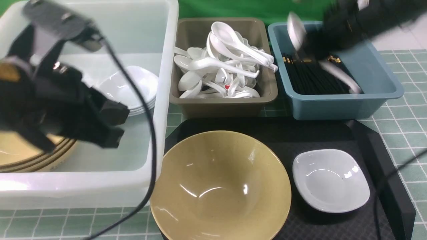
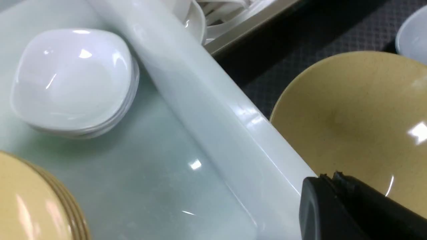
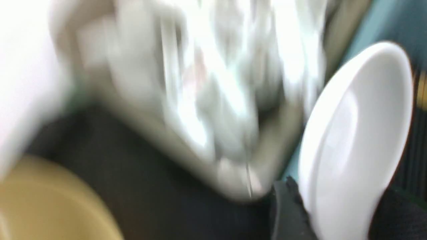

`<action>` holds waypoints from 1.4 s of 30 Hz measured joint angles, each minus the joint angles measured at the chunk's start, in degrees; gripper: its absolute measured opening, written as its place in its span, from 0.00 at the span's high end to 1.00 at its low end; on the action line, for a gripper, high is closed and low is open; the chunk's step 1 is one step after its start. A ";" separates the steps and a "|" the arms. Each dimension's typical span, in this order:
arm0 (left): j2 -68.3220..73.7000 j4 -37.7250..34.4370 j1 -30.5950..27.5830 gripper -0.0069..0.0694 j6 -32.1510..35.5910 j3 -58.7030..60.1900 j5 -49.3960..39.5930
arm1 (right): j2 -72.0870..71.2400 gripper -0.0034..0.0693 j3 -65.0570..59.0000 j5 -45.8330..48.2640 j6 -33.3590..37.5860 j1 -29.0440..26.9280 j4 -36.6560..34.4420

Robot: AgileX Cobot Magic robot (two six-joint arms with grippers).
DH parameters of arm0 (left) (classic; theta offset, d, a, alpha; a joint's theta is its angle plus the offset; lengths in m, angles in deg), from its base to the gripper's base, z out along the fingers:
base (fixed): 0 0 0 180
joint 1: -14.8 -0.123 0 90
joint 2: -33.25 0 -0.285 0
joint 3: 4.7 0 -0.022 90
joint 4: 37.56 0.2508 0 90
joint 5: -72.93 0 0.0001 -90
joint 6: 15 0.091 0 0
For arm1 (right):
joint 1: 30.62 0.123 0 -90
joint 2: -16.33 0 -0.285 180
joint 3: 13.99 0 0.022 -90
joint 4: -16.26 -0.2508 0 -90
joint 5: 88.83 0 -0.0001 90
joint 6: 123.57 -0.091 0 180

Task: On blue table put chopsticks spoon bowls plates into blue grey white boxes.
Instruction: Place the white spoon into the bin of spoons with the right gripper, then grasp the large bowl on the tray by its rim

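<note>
My right gripper [image 1: 302,36] [image 3: 333,200] is shut on a white spoon [image 1: 296,29] [image 3: 353,133], held blurred above the blue box [image 1: 347,106] of black chopsticks [image 1: 310,80]. More spoons [image 1: 227,66] fill the grey box [image 1: 223,103]. My left gripper [image 1: 115,128] [image 2: 330,176] is shut and empty above the white box [image 1: 83,190] [image 2: 213,110], near its right wall. Stacked plates [image 1: 133,86] [image 2: 73,80] and stacked bowls [image 1: 20,153] [image 2: 30,200] lie in that box. On the black tray [image 1: 367,140] sit a yellow bowl [image 1: 220,183] [image 2: 350,116] and a white plate [image 1: 330,180].
The boxes and tray stand on the blue table [image 1: 407,116]. A blurred white shape [image 1: 340,78] lies across the chopsticks; I cannot tell what it is. The left arm's black cable [image 1: 150,133] hangs over the white box's front right corner. Green cloth [image 1: 233,8] lies behind.
</note>
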 joint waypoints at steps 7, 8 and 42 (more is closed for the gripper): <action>-2.61 -7.82 -0.07 0.92 0.00 4.79 2.32 | 14.76 0.48 16.92 -12.21 1.88 2.78 -7.84; -2.61 -8.89 -0.07 0.92 0.00 4.93 1.84 | 17.14 0.49 19.51 -13.43 2.69 3.22 -8.04; 36.99 2.18 13.92 0.25 7.76 -31.21 -18.66 | 5.86 0.90 32.44 29.62 2.92 2.52 0.17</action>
